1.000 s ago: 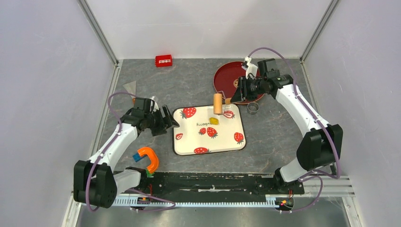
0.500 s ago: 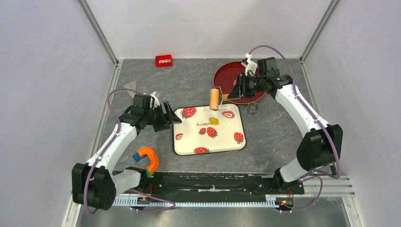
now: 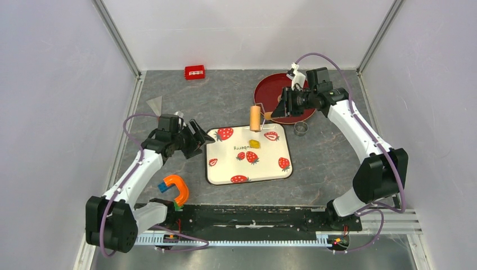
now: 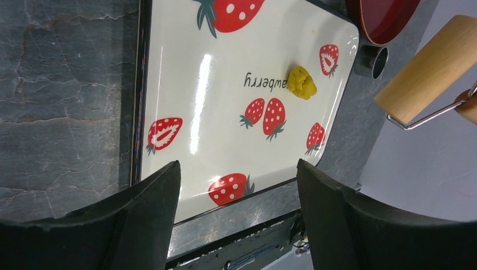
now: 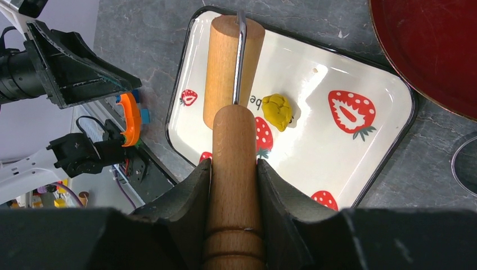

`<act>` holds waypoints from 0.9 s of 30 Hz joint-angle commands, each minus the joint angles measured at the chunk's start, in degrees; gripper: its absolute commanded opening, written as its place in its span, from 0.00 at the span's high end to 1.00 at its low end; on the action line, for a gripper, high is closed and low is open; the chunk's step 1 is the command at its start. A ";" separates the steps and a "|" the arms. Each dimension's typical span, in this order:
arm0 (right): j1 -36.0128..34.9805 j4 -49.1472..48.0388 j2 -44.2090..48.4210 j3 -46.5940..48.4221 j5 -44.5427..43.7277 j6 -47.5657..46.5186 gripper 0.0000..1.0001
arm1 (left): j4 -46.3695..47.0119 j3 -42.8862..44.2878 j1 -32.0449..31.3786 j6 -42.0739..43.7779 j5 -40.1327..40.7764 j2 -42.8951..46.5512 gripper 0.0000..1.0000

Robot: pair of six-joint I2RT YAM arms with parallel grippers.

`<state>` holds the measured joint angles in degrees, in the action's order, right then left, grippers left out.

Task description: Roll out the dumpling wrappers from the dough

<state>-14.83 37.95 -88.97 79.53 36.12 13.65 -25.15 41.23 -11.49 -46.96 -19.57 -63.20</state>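
The dough [image 3: 255, 144] is one small bright-yellow lump, not flattened, lying in the far half of the strawberry-print tray [image 3: 225, 162]. Nothing else lies in the tray, which sits flat near the middle of the table [image 3: 225, 98].

Above the tray's far edge hangs the wooden roller [image 3: 256, 118], just beyond the dough and not touching it. The right gripper [image 5: 233, 174] pinches the roller's wooden handle between both fingers, with the barrel pointing out toward the tray.

The left gripper [image 4: 239, 174] hovers off the tray's far left corner. Its jaws are spread wide and hold nothing; in its own view its fingers frame the tray and the dough.

Behind the right gripper, toward the far right corner of the table, is the red plate [image 3: 270, 90]; the arm covers part of it, so I cannot tell what it holds. A small metal ring [image 3: 301, 128] stands just off the tray's far right corner. A red block [image 3: 194, 72] lies at the far edge, a grey triangular scraper [image 3: 154, 104] near the left edge, and an orange U-shaped piece [image 3: 177, 188] by the near edge.
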 commanded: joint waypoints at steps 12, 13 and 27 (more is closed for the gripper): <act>-0.10 6.87 -3.86 10.24 -3.25 -3.72 1.00 | 3.91 2.52 -0.15 11.03 -7.48 -14.86 0.27; -0.40 6.65 -4.03 10.42 -3.29 -3.69 1.00 | 5.08 2.10 -0.20 11.26 -7.67 -15.84 0.28; -5.55 10.56 -3.86 10.20 -7.42 -5.65 1.00 | 0.64 6.39 -0.51 17.07 -2.14 -25.07 0.39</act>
<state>-20.32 49.36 -94.72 89.23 30.39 8.69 -22.65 44.29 -11.84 -35.16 -22.98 -85.19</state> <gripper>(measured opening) 0.343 0.614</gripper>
